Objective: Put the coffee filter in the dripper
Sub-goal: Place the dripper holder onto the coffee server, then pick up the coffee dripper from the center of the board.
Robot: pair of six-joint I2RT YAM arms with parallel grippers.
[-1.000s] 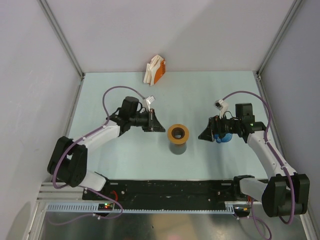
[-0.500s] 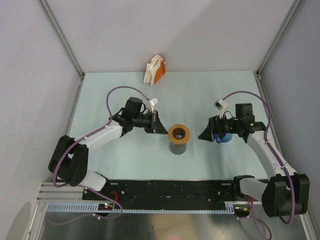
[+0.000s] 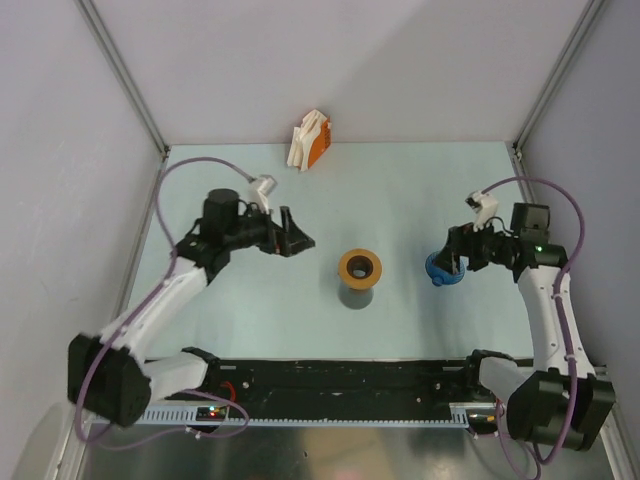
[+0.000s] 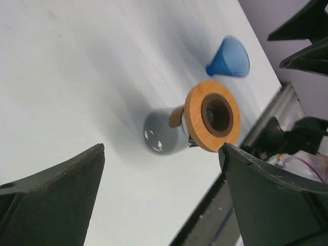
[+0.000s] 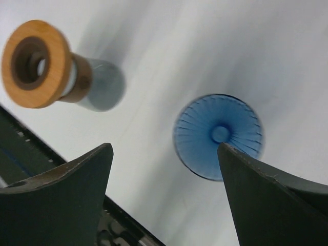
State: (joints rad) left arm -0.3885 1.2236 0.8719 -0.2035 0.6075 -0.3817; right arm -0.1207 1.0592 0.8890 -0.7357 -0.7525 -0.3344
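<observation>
Holding both pairs of jaws spread wide with nothing between them, I am hovering my left gripper (image 4: 161, 148) over the left half of the table (image 3: 250, 320) and my right gripper (image 5: 164, 146) close beside the dripper (image 5: 219, 136). The dripper is sitting on the surface near the right edge, touched by neither finger. I cannot tell from these views whether its mouth is facing up. A grey cup (image 4: 159, 136) topped by an orange ring (image 4: 197, 123) is standing at the middle of the surface, well apart from the dripper. A white-and-orange stack (image 3: 310, 142) is leaning at the far edge, left of centre, and I am judging it to be the coffee filters. No filter is in the dripper yet, so I am treating the fetch as the step in hand. To do it well, I am planning to send the nearer left jaws toward the far edge. They should pinch one filter by its rim rather than the whole stack. The right jaws should steady the dripper's wall without covering its mouth.
</observation>
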